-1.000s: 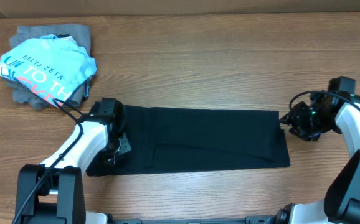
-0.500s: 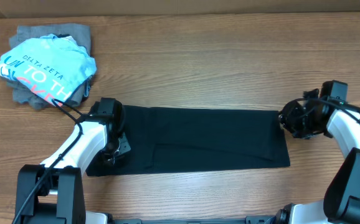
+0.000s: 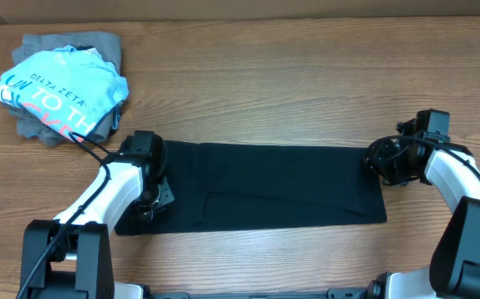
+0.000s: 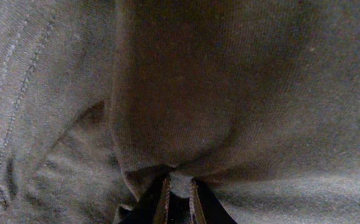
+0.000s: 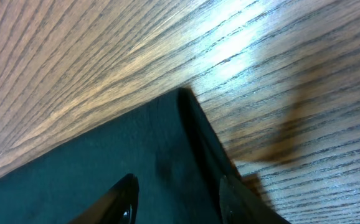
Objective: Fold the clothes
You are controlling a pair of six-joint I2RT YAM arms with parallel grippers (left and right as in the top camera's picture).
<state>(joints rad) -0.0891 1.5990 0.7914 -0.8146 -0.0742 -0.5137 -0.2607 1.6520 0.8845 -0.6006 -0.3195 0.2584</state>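
1. The left pincer (image 4: 179, 186) pinches a bunch of the soft black short-sleeved T-shirt (image 3: 257, 187), a long strip on the wooden table (image 3: 265, 83) stretching away to the right pincer (image 5: 179, 190).
2. The right pincer is spread, shirt corner between its fingers, gripping nothing.
3. Risk: closing there may catch only the top layer, so the fold sags open.
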